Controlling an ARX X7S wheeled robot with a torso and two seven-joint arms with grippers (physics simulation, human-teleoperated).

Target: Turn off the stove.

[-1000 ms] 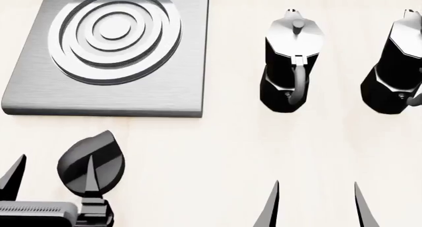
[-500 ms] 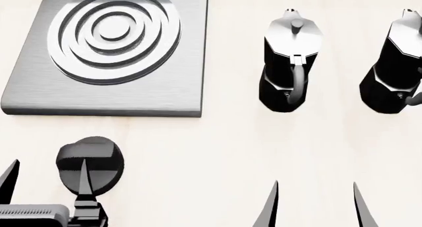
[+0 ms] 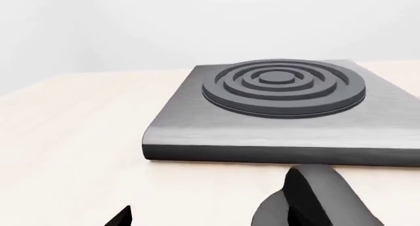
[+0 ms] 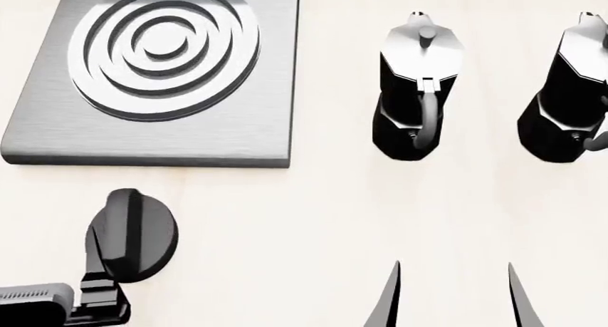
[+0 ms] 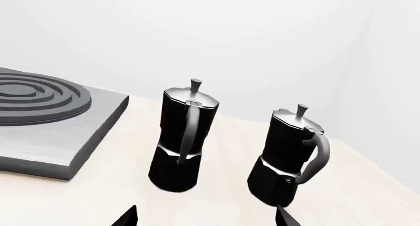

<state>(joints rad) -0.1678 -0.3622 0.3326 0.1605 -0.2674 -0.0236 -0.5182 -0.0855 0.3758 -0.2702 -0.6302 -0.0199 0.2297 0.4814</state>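
Pale counter: left gripper (image 4: 109,281) at knob (image 4: 130,234), grip can't tell. Turn done, I'd judge; next, move left gripper away from knob. Right gripper (image 4: 454,298) open, empty.

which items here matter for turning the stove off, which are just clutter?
Relevant:
- stove plate with ring burner
- black knob, in front of the plate
- left gripper, at the knob

Clutter:
- nearer moka pot, right of the plate
- second moka pot, farther right
- right gripper, open, nothing held
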